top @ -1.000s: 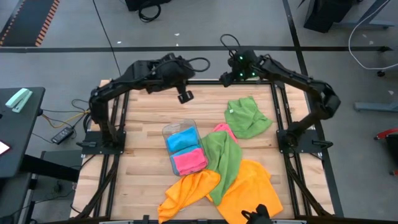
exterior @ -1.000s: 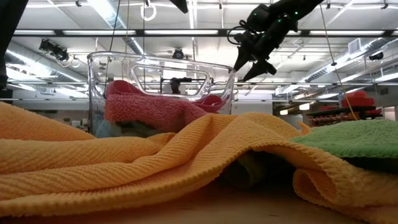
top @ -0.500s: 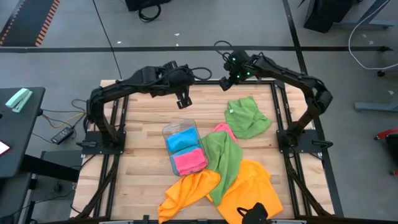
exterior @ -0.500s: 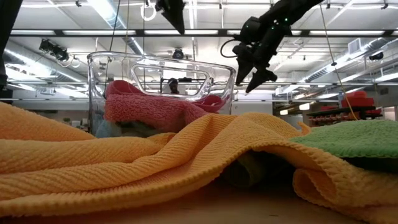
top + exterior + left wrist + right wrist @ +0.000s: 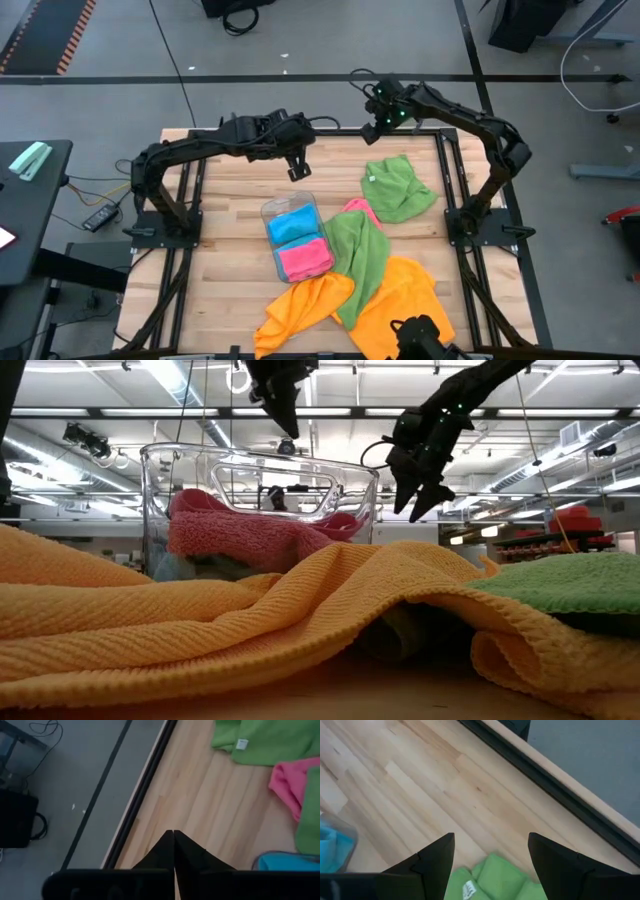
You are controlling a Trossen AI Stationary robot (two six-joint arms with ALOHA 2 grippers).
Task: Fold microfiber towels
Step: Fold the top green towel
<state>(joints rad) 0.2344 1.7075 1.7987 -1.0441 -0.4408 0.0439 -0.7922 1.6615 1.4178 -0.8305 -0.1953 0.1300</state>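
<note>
High view shows my left tool [image 5: 297, 170] clenched shut on nothing, hanging over bare wood at the far side of the counter [image 5: 230, 200], just beyond the clear plastic tray [image 5: 268, 212]. In the left wrist view its two fingers meet in a single point, so nothing is gripped there. My right tool [image 5: 372, 128] hangs near the far rim with its fingers spread wide, also empty; the right wrist view looks past them onto a green towel [image 5: 492, 876] lying crumpled on the counter just ahead.

The tray already holds a blue towel [image 5: 291, 225] and a pink towel [image 5: 303, 258], both folded small and packed side by side, which I take to be finished work. The rest lie loose in a heap at the near side: a second green towel [image 5: 358, 262] draped over two orange towels [image 5: 395, 300], with a pink one [image 5: 358, 209] peeking out beside it. I judge the spread right tool is set to take the separate green cloth next, since it lies alone and is easiest to flatten.
</note>
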